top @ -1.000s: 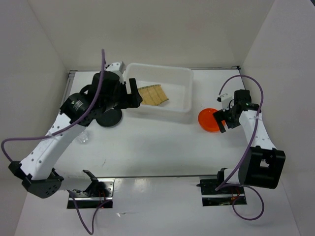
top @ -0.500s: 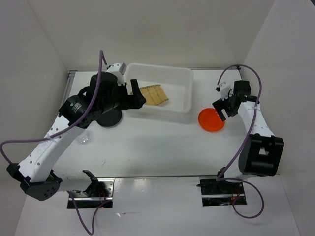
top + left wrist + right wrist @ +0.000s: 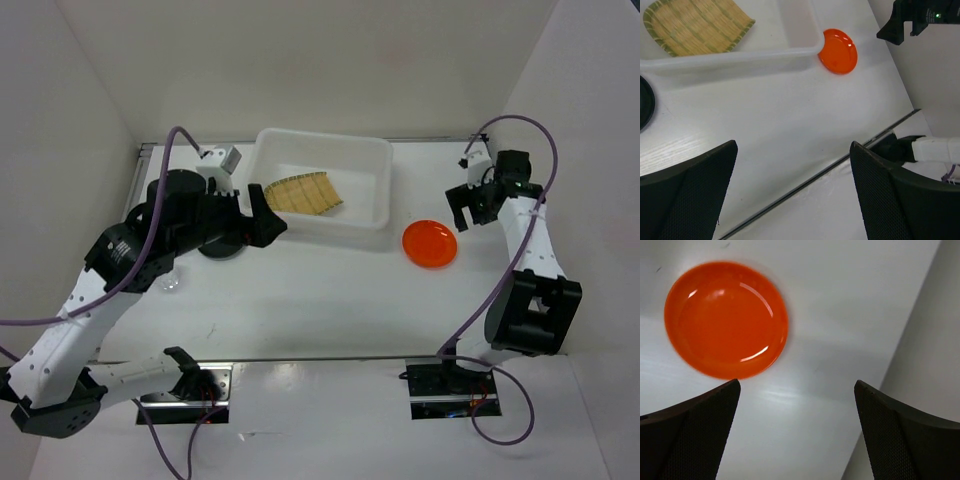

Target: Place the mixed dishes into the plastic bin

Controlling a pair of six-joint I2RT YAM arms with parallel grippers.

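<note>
The plastic bin (image 3: 384, 190) stands at the table's far middle, with the bamboo tray (image 3: 300, 193) lying inside it. The tray (image 3: 697, 25) and bin wall (image 3: 730, 60) also show in the left wrist view. The orange plate (image 3: 430, 244) lies on the table right of the bin, and shows in both wrist views (image 3: 838, 44) (image 3: 726, 319). The black plate (image 3: 222, 242) lies left of the bin, partly under my left arm. A clear cup (image 3: 170, 281) stands nearer. My left gripper (image 3: 267, 215) (image 3: 793, 145) is open and empty by the bin's near left corner. My right gripper (image 3: 465, 210) (image 3: 796, 385) is open and empty, above and right of the orange plate.
White walls close in the table on the left, back and right; the right wall (image 3: 935, 340) is close beside my right gripper. The table's near edge and the right arm's mount (image 3: 900, 150) show in the left wrist view.
My right gripper has drawn back from the orange plate toward the far right; the plate stays put. My left arm has pulled back a little toward the table's near edge.
</note>
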